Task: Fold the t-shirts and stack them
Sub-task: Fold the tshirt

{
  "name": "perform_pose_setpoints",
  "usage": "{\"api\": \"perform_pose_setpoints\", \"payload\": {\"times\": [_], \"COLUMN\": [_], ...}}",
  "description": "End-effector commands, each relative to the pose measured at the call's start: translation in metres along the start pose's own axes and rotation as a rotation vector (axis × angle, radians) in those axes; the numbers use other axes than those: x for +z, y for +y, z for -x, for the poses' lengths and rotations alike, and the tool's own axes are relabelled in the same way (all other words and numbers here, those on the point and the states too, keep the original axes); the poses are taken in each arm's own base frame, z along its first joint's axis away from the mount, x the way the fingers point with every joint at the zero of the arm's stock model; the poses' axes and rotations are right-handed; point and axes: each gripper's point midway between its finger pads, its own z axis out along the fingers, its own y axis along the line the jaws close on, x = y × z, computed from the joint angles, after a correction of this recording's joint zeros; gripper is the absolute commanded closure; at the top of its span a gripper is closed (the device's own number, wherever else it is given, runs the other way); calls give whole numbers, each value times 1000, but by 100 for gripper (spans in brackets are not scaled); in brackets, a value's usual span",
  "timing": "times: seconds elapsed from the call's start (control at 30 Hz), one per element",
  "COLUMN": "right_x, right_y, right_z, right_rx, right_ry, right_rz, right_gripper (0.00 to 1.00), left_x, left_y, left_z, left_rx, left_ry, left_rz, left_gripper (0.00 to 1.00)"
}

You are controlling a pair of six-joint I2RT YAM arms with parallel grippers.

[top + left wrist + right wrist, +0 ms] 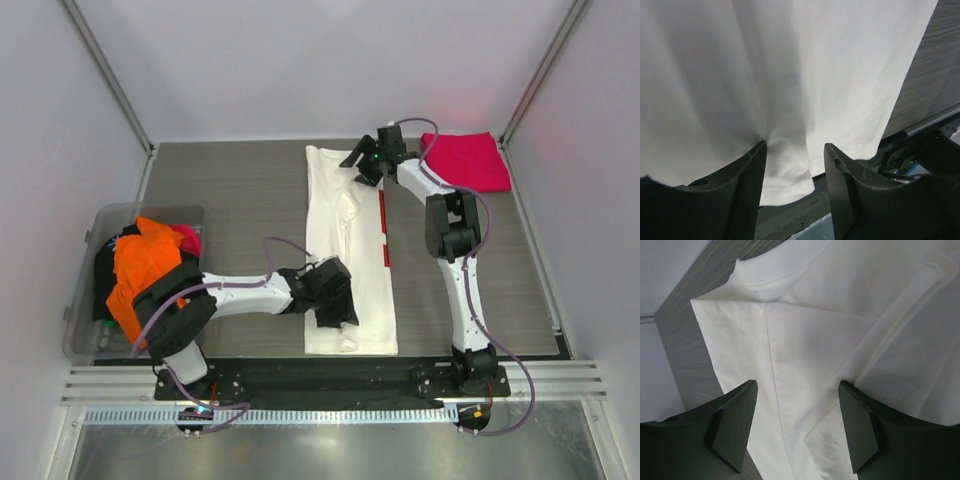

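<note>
Both pincers stand spread: left gripper [795, 147] over the lower end of the long white t-shirt [345, 250] at centre frame, right gripper [797, 385] over its upper end. Its right edge shows red slivers [382, 215], no script legible. An orange t-shirt [140, 265] is heaped in the bin [78, 320], left; a pink-red t-shirt [470, 160] lies upper right.

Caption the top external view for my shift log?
Left gripper and right gripper over opposite ends of the long-folded white t-shirt; pink-red tee folded far right.
</note>
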Motion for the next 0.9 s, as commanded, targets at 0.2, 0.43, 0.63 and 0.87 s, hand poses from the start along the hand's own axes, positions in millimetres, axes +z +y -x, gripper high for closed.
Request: {"api": "perform_pose_setpoints", "payload": {"times": [0.2,0.43,0.63,0.87], "right_x": [21,-35,-129,-245], "right_y": [-10,76,140,65], "right_z": [-2,39,67,8], "right_rx": [-27,-98,-201,-226], "right_ry": [16,-59,-167,-206], "right_rz": [-65,122,225,-40], "right_gripper": [25,11,7,9], "left_x": [-58,-109,-162,-185], "left_y": [-12,-16,-3,26], "left_z": [-50,-17,23,38], "left_rx": [80,212,284,256], "left_ry": [51,-129,-337,-448], "left_rz": [95,175,224,229], "left_gripper": [45,41,38,33]}}
